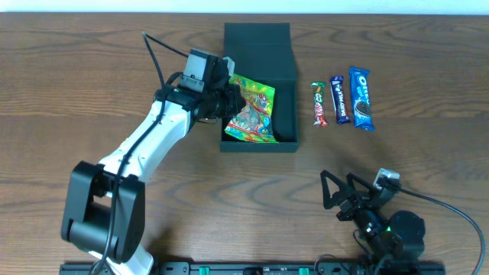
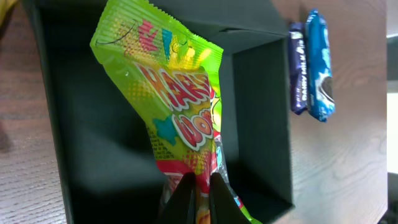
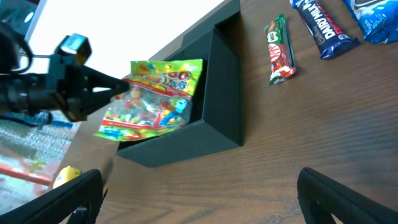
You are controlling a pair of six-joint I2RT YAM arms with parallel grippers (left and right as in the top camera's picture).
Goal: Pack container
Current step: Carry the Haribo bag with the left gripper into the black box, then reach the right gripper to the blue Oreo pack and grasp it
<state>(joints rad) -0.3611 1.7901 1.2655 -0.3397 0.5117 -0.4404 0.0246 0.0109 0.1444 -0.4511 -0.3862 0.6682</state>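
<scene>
Green sweets bag (image 1: 250,113) held over open container (image 1: 260,145), three snack bars (image 1: 339,99) beside.

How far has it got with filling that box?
Nothing looks packed yet: the container is open, bare inside. The left claw holds a gummy bag at its opening. Left to pack: the KitKat, purple bar and Oreo pack on the table. The right claw sits open, idle.

Candy bag (image 2: 180,118) pinched, seemingly inside container (image 2: 261,124)

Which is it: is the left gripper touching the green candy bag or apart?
Touching: the left wrist view shows the left gripper closed on the candy bag's lower edge.
</scene>
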